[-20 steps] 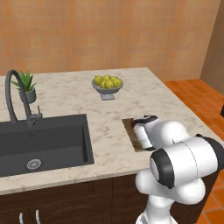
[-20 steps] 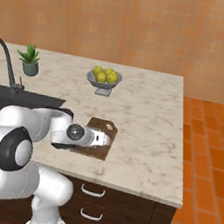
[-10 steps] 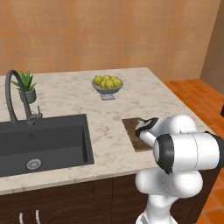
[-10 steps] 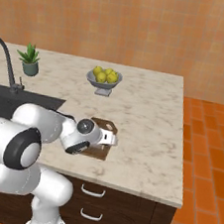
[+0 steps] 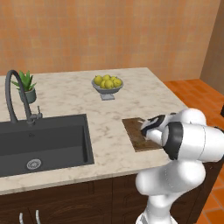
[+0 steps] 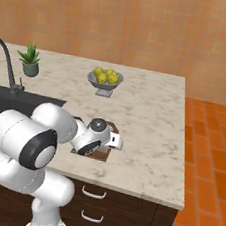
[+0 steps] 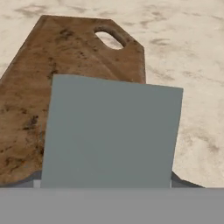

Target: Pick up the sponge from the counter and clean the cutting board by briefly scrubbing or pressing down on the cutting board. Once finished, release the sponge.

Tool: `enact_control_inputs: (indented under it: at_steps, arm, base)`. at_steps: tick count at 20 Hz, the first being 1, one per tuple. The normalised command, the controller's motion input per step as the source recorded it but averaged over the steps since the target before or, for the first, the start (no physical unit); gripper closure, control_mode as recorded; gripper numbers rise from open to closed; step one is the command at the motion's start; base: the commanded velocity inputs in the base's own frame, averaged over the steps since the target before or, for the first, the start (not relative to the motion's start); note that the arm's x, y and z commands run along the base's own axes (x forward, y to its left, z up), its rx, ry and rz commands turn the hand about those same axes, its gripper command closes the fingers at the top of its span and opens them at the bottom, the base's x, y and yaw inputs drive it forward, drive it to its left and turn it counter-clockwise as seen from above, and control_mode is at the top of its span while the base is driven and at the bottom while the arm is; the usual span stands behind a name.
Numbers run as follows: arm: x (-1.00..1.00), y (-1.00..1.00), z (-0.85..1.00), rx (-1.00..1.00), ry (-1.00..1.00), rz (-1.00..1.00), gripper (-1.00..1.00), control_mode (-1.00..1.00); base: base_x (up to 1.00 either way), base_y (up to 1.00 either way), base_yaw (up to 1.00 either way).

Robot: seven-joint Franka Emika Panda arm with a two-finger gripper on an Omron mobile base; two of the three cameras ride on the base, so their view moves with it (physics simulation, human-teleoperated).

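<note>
From the left base view, the arm's white links have swung further right and slightly higher than a second ago, and the hand now sits over the right part of the cutting board (image 5: 134,133) — which reads as the press-down stage of the cleaning, not the fetch. The board lies on the marbled tabletop (image 5: 113,113) between the dark sink (image 5: 41,142) and the tabletop's right edge, with the fruit bowl (image 5: 107,85) well behind it and the potted plant (image 5: 26,87) beside the tap (image 5: 17,94); the big elbow covers the board's right half. From the right base view, the wrist has rolled toward the camera since half a second ago and hides nearly all of the board (image 6: 101,155), leaving only a brown strip below the hand; the fingers stick out to the right of the wrist body. In the hand view, the sponge (image 7: 109,131) fills the middle as a flat grey-green face, lying over the cutting board (image 7: 57,65), whose handle hole shows at the far end. The claw looks closed on the sponge — a judgement from how squarely it stays framed, since the fingertips are hidden in this view. Whether the sponge is pressing on the wood or just above it cannot be told.
</note>
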Motion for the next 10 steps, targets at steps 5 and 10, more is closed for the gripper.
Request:
enact_control_inputs:
  at_steps: [5,10]
  arm:
    - [-0.38,0.00,-0.08,0.03,0.01,0.03,1.00,-1.00]
    - [0.19,0.00,-0.05,0.00,0.00,0.01,1.00,-1.00]
  base:
    - [0.00,0.00,0.00]
    - [0.00,0.00,0.00]
